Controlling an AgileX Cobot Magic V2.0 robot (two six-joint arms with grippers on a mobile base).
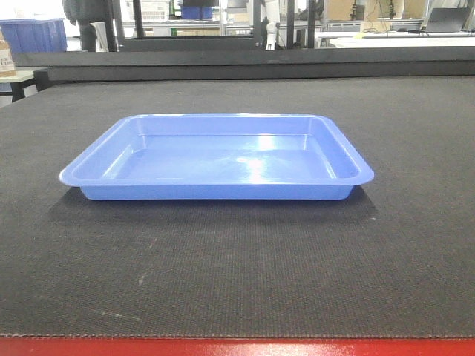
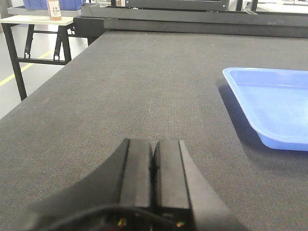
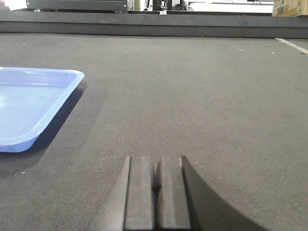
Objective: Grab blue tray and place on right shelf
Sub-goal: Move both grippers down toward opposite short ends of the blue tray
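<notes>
At the far left, the left arm's black pincer (image 2: 153,150) sits low over the dark grey, rough-matted table (image 1: 237,282). Its jaws are pressed together on nothing, and it is apart from the tray. Mid-table rests the wide, shallow, glossy periwinkle-blue plastic tray (image 1: 215,159), lying flat, empty and untouched. Further right, the right arm's black pincer (image 3: 156,168) is likewise clenched and empty, clear of the tray's rim. By my reading the task has not started: grasp, lift and carry all remain. No steel shelf shows in any view.

Blue bins (image 1: 33,35) and perhaps a standing person (image 1: 87,22) lie beyond the dark textured tabletop (image 1: 237,282).
</notes>
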